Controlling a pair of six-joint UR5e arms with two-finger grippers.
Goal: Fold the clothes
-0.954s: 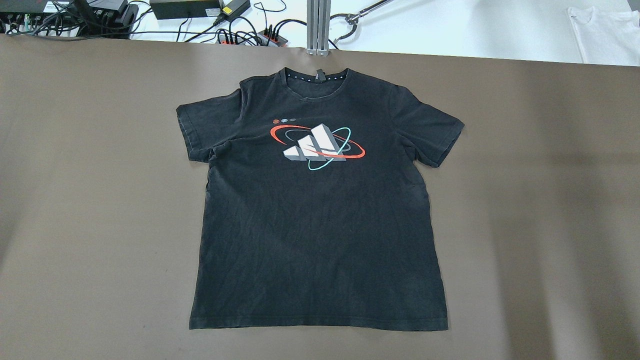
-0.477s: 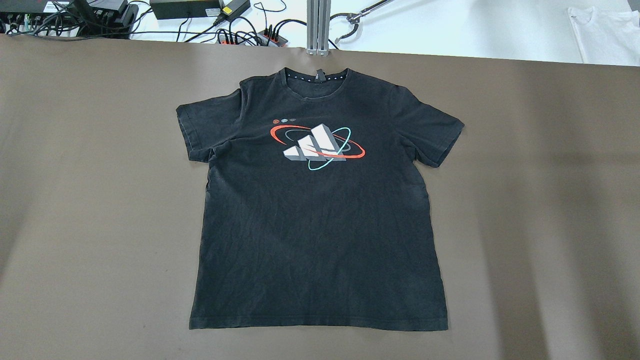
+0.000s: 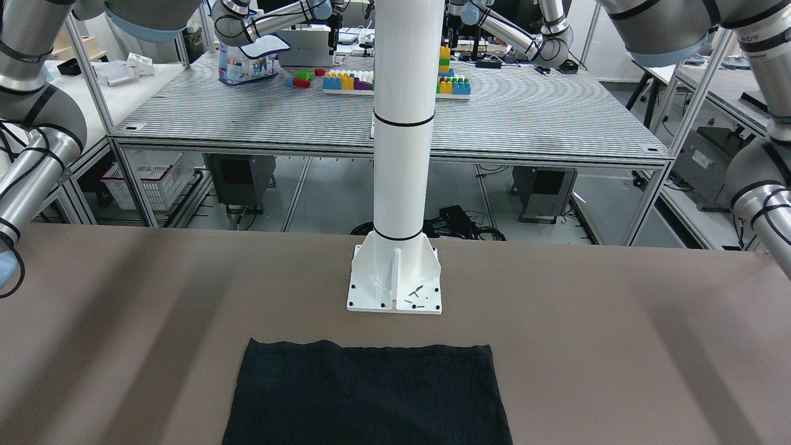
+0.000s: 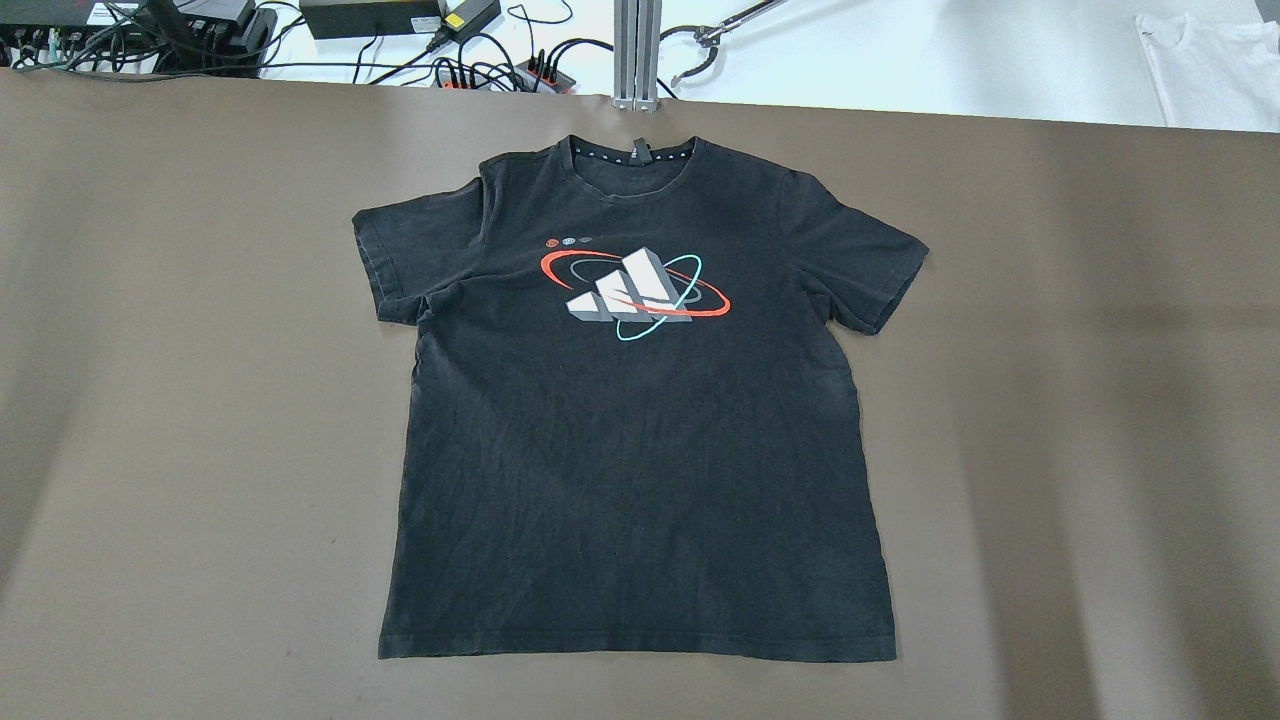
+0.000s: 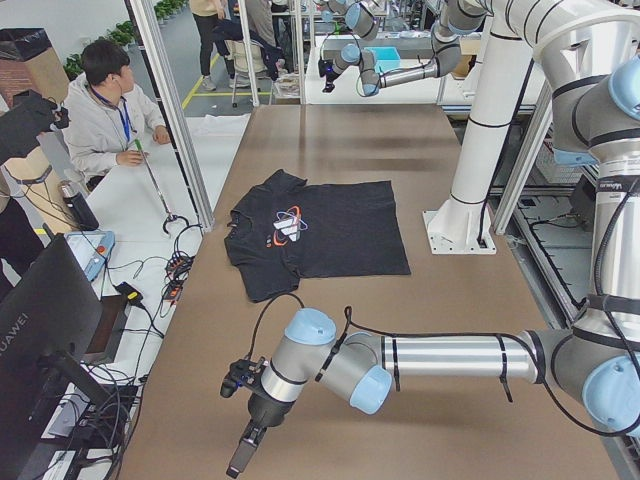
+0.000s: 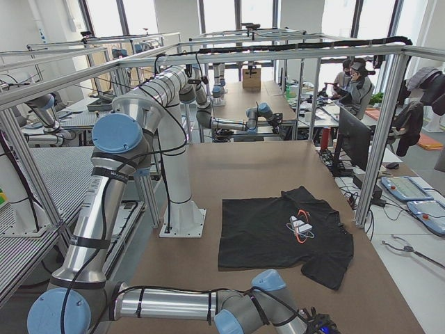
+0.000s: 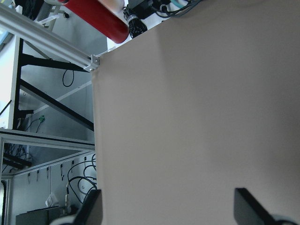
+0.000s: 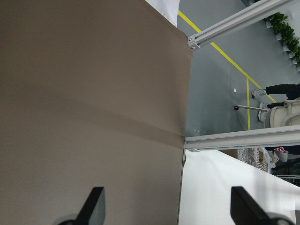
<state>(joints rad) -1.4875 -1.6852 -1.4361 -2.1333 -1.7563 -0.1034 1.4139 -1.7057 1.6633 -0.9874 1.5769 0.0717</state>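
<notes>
The clothes are one black T-shirt (image 4: 640, 430) lying flat and face up on the brown table, collar at the far edge, with a white, red and teal print (image 4: 635, 292) on the chest. Its hem end (image 3: 368, 395) lies just in front of the white pole's base. My left gripper (image 7: 171, 208) hovers open over bare table near the table's left end, well away from the shirt (image 5: 320, 230). My right gripper (image 8: 168, 206) hangs open over bare table beside the table's edge at the other end. Neither holds anything.
The white pole (image 3: 401, 123) and its base plate (image 3: 395, 278) stand at the robot's side of the table. Cables and power supplies (image 4: 400, 30) and a white garment (image 4: 1210, 70) lie beyond the far edge. A person (image 5: 110, 110) sits at a side desk.
</notes>
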